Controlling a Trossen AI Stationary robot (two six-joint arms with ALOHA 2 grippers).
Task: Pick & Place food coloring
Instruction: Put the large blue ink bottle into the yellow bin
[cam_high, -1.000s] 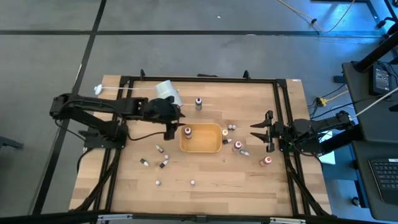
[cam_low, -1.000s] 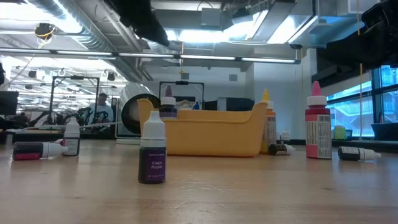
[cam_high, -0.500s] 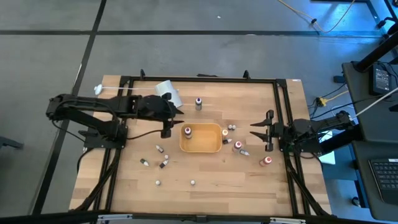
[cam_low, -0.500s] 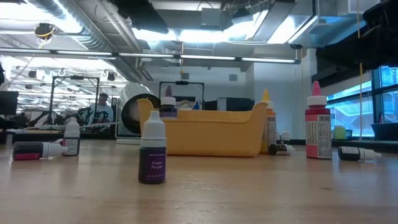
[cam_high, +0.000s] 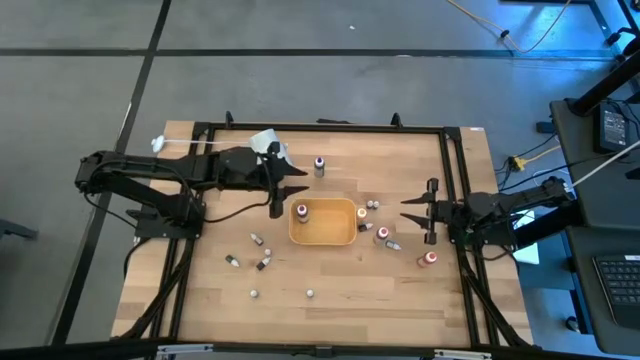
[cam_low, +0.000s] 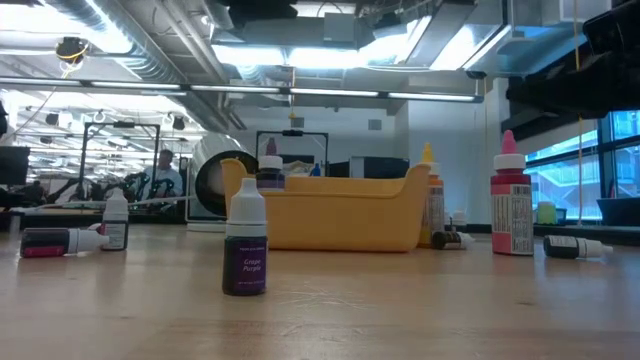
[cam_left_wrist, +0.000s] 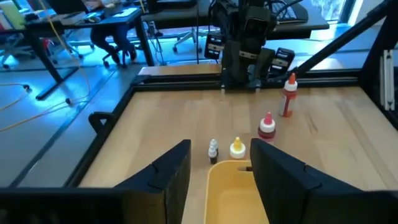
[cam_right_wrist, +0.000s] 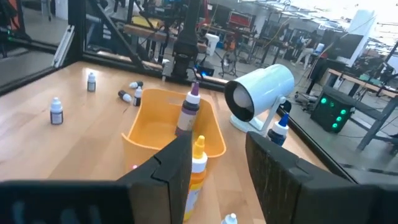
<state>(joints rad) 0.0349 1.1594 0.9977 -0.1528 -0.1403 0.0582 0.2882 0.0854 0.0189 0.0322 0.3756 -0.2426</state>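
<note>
Small food coloring bottles are scattered on the wooden table around an orange tray (cam_high: 323, 222). One bottle (cam_high: 301, 211) with a purple cap (cam_right_wrist: 188, 112) stands inside the tray's left end. A purple bottle (cam_low: 245, 240) stands nearest in the low view. My left gripper (cam_high: 287, 190) hangs open in the air just left of the tray, its fingers pointing toward the table's right, with nothing between them (cam_left_wrist: 221, 163). My right gripper (cam_high: 414, 212) stands open at the table's right side, pointing left, with nothing between its fingers (cam_right_wrist: 219, 146).
A large white cylinder (cam_high: 265, 143) lies at the far left, behind my left arm. Bottles (cam_high: 428, 259) cluster right of the tray (cam_high: 382, 234) and near my right gripper; others lie near the front left (cam_high: 256, 240). A black frame (cam_high: 455, 180) rims the table.
My left gripper has risen a little beside the tray's left end and tipped up a little closer to level, fingers now reaching toward the table's right. It has stayed open. The bottles and tray have not moved.
</note>
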